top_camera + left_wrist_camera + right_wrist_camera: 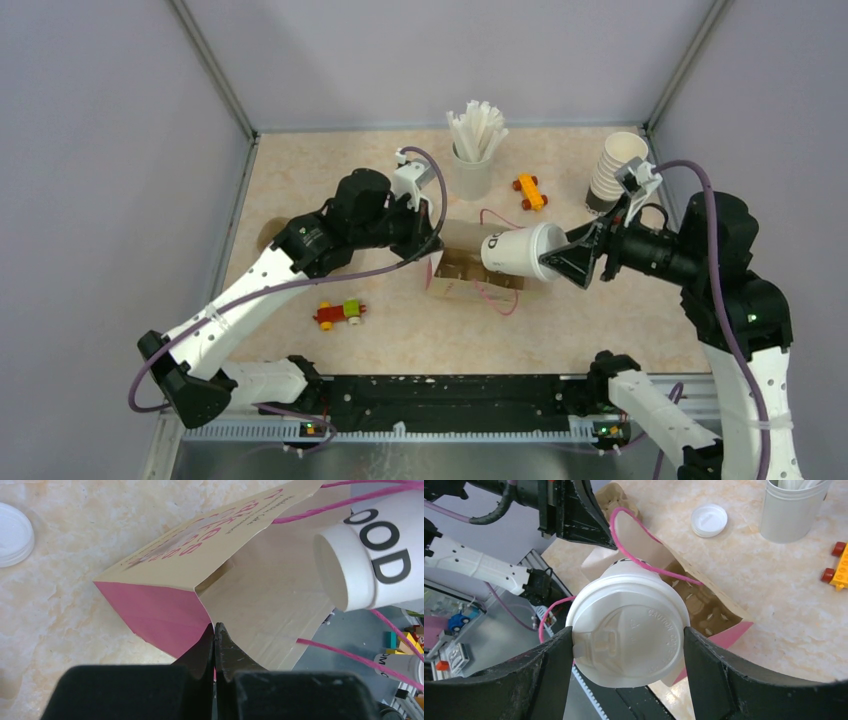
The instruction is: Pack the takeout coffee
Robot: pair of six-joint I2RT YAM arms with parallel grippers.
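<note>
Lidded cup [515,250] aimed at bag [175,555] mouth
Bag pinched open by left fingers [202,650]; right fingers [544,675] clamp the cup sideways

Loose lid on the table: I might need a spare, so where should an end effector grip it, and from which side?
Probably pinch opposite points of its rim from straight above: the loose lid lies flat on the table, round and low.

light: bright, even | shadows: soft | focus: near foreground blurred
</note>
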